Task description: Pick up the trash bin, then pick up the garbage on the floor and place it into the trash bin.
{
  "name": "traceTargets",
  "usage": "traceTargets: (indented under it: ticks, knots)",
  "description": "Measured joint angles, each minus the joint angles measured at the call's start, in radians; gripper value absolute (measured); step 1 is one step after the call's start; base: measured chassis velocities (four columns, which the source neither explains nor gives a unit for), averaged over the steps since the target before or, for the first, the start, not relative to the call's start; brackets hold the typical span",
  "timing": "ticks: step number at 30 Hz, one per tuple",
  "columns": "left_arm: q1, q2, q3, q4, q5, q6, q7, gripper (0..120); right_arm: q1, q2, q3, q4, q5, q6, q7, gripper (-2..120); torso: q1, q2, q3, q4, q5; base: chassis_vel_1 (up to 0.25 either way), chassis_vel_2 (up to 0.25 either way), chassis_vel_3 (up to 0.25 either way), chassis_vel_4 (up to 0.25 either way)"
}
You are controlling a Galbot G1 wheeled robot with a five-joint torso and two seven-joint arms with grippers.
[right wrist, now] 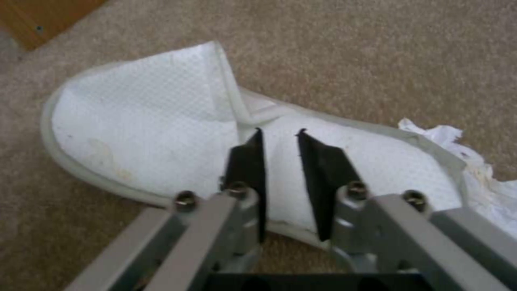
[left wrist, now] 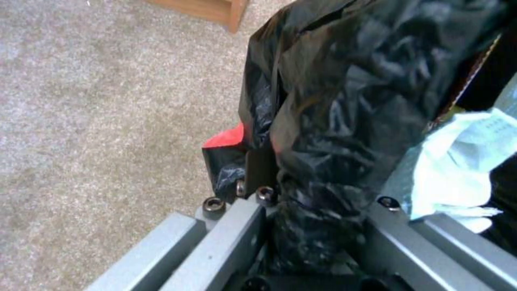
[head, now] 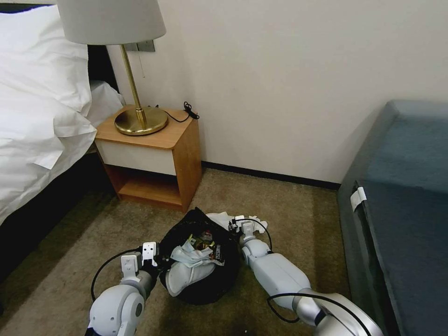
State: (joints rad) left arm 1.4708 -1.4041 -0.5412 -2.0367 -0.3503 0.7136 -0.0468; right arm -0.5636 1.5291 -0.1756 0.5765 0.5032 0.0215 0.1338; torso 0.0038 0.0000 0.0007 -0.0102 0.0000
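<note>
We have the left tool [left wrist: 318, 202] clamped on the crinkly black liner at the rim of the trash bin [head: 200, 261], which sits on the carpet out from the front corner of the nightstand [head: 154, 154]; one white slipper [head: 186, 277], tissue and wrappers already lie inside. The right tool [right wrist: 280, 141] hangs just above the second slipper [right wrist: 161, 133] on the floor beyond the bin, its pads apart by a narrow gap. We judge this slipper light, soft and floppy — it will sag, so the folded upper or the bound edge near mid-length is the best hold. The tissue [right wrist: 484, 161] beside its heel looks flimsier
</note>
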Motion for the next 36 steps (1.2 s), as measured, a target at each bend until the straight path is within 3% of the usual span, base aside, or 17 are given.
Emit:
traceTargets:
  ticks: [5,12,15,24,27,28,31,33,34,36]
  knots:
    - [-0.001,0.003,0.0,0.0,0.0,-0.001,0.001,0,0.001,0.0,0.001,-0.008,-0.004,0.01,0.0,0,0.0,0.0,0.0,0.0,0.0,0.0,0.0,0.0,0.0]
    - [-0.003,0.006,0.002,0.0,-0.001,-0.001,0.001,0,0.002,0.003,0.002,-0.016,-0.009,0.02,0.004,4,0.0,0.0,0.0,0.0,0.0,0.0,0.0,0.0,0.0]
    - [-0.004,0.008,0.002,0.0,-0.002,-0.002,0.001,0,0.005,0.007,-0.001,-0.023,-0.014,0.029,0.003,19,0.0,0.0,0.0,-0.0001,-0.0002,0.0,0.0,0.0,0.0]
    - [-0.004,0.003,0.008,0.0,0.002,-0.002,0.002,0,0.026,0.04,-0.008,-0.054,-0.022,0.053,-0.012,48,0.0,0.0,0.0,0.0001,-0.0001,0.0,0.0,0.0,0.0]
    - [-0.003,-0.001,0.008,0.0,0.006,-0.002,0.002,0,0.035,0.049,-0.009,-0.056,-0.022,0.022,-0.015,63,0.0,0.0,0.0,0.0,-0.0002,0.0,0.0,0.0,0.0]
    - [-0.003,-0.001,0.008,0.0,0.006,-0.002,0.002,0,0.035,0.049,-0.009,-0.056,-0.022,0.022,-0.015,63,0.0,0.0,0.0,0.0,-0.0002,0.0,0.0,0.0,0.0]
    - [-0.002,-0.006,0.009,0.0,0.012,-0.002,0.001,0,0.043,0.06,-0.005,-0.059,-0.018,-0.051,0.0,78,0.0,0.0,0.0,0.0001,0.0,0.0,0.0,0.0,0.0]
    - [-0.002,-0.006,0.009,0.0,0.013,-0.002,0.001,0,0.043,0.061,-0.004,-0.059,-0.018,-0.055,0.001,78,0.0,0.0,0.0,0.0001,0.0,0.0,0.0,0.0,0.0]
    - [-0.001,-0.01,0.011,0.0,0.016,-0.002,0.001,0,0.046,0.064,-0.004,-0.063,-0.018,-0.076,0.006,88,0.0,0.0,0.0,0.0001,0.0,0.0,0.0,0.0,0.0]
    - [-0.001,-0.012,0.013,0.0,0.017,-0.002,0.001,0,0.047,0.065,-0.004,-0.064,-0.019,-0.089,0.008,90,0.0,0.0,0.0,0.0,0.0,0.0,0.0,0.0,0.0]
